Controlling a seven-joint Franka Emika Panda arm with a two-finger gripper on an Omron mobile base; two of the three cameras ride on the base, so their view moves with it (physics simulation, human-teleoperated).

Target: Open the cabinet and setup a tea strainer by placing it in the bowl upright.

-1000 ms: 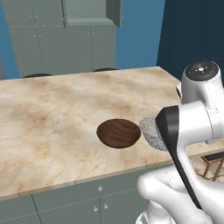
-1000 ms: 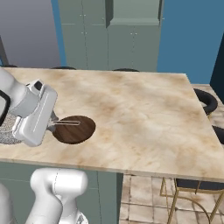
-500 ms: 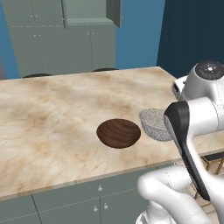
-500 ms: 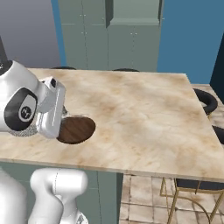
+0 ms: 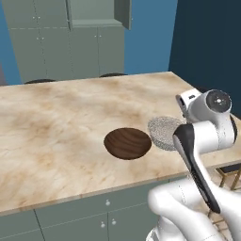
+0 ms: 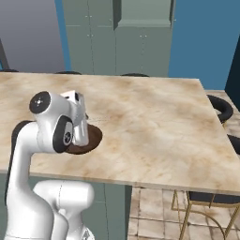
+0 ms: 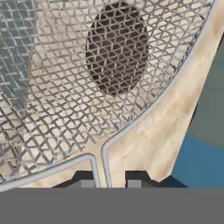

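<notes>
Left base view: your small round silver-grey wire-mesh tea strainer [image 5: 163, 132] sits above the marble-patterned beige counter [image 5: 56, 122], just right of the shallow round dark brown bowl [image 5: 127, 143] and close against its rim, not over it. A second ago most of the mesh already showed beside the white arm; now the round basket is in about the same spot, and the gripper still covers its right edge. In the hand view you look through the mesh at the bowl [image 7: 117, 48], and the gripper [image 7: 110, 180] is clenched on the strainer's thin wire handle [image 7: 98, 168], which runs down between the two dark tips. The right base view puts the arm's wrist in front of the bowl [image 6: 93, 138]. At the back, the tall grey-green wall cabinet [image 5: 99, 16] stands with two doors swung open.
</notes>
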